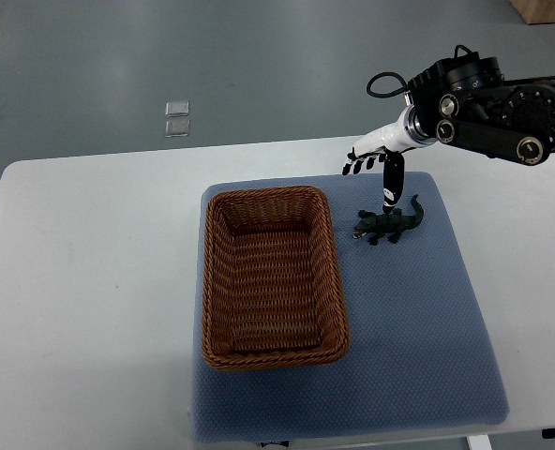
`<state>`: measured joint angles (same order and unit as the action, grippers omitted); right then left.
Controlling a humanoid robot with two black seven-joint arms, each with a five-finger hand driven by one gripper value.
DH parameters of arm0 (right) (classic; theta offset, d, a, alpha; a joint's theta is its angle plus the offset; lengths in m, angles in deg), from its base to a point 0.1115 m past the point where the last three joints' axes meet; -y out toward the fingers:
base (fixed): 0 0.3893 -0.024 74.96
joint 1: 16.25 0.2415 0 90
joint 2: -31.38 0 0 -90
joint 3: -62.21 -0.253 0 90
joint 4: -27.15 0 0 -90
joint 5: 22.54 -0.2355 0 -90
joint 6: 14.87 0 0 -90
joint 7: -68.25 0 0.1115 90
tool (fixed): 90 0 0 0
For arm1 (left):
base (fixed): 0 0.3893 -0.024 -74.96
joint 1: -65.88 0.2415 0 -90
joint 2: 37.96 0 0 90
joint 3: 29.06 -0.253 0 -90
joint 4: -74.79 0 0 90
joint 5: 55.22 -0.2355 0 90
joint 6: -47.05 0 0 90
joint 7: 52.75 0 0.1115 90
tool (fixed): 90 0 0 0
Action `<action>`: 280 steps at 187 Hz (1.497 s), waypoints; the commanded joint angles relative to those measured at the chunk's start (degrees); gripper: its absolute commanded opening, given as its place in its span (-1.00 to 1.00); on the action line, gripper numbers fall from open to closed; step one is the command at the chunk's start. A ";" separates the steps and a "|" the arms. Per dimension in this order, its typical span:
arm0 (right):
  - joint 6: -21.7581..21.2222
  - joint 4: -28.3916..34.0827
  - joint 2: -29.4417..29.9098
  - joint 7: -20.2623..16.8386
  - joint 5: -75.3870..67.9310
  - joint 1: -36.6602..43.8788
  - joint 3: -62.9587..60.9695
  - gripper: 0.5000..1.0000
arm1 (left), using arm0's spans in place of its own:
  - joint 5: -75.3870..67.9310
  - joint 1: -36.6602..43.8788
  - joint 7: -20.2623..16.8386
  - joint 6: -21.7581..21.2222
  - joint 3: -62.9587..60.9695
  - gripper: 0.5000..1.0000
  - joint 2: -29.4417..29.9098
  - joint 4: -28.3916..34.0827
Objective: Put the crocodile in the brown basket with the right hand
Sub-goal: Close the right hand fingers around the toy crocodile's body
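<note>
Unclear: I could not tell whether the dark digit pointing down from the right hand (379, 148) touched the crocodile (390, 224).
Hand: fingers were spread, holding nothing.
Crocodile: it lay on the blue mat (427, 319), just right of the brown basket (209, 281), outside it.
Cut off: the worktop's right edge.
Surroundings: I noted a white worktop (81, 281) and two clear squares (177, 119) on the floor beyond.

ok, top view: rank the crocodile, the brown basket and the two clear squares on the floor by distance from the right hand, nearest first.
1. crocodile: on the blue mat, just below the open right hand.
2. brown basket: on the mat, to the hand's lower left.
3. clear squares: on the floor beyond the table, far to the left.
</note>
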<state>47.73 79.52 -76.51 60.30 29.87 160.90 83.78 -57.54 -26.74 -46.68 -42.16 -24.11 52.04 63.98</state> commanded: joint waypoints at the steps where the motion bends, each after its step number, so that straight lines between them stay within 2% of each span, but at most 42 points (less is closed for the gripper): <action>1: 0.06 -0.08 0.13 -0.05 0.94 -1.02 0.22 0.71 | -0.05 -0.02 0.00 -0.01 0.06 1.00 0.00 0.00; 61: 3.66 -0.61 1.36 0.04 3.84 -4.71 1.81 0.69 | -0.05 0.07 0.00 -0.01 0.06 1.00 0.00 0.00; 138: 5.68 -1.57 1.45 -0.05 6.48 -7.61 2.33 0.69 | -0.05 0.16 0.00 -0.01 0.06 1.00 0.00 0.00; 167: 6.39 -1.75 1.45 -0.14 6.91 -8.40 2.42 0.62 | -0.05 0.16 0.00 -0.01 0.06 1.00 0.00 0.00; 175: 6.74 -1.75 1.54 -0.14 7.35 -8.49 2.60 0.56 | -0.05 0.16 0.09 0.08 0.06 1.00 0.00 0.00; 194: 8.06 -2.45 1.89 -0.05 7.62 -9.45 3.30 0.26 | -0.05 0.16 0.09 -0.01 0.06 1.00 0.00 0.00; 224: 9.38 -2.63 2.59 -0.05 7.62 -9.72 4.62 0.12 | -0.05 0.16 0.17 -0.01 0.06 1.00 0.00 0.00; 233: 9.64 -2.80 2.77 -0.05 7.62 -9.72 4.71 -0.10 | -0.05 0.16 0.17 -0.01 0.06 1.00 0.00 0.00; 240: 9.82 -2.98 2.94 -0.05 7.62 -9.81 4.71 -0.20 | -0.05 0.16 0.17 -0.01 0.06 1.00 0.00 0.00; 259: 9.99 -3.24 3.29 -0.14 7.62 -9.98 4.88 -0.80 | -0.05 0.16 0.17 -0.01 0.06 1.00 0.00 0.00; 270: 9.99 -3.24 3.29 -0.14 7.62 -9.89 5.15 -1.00 | 0.04 0.16 0.17 -0.01 0.06 1.00 0.00 0.00; 280: 9.99 -3.24 3.21 -0.14 7.62 -9.63 5.15 -1.00 | 0.04 0.16 0.17 -0.01 0.06 1.00 0.00 0.00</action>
<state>57.67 76.30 -73.26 60.23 37.51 150.97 88.74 -57.59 -26.58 -46.51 -42.15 -24.05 52.04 63.99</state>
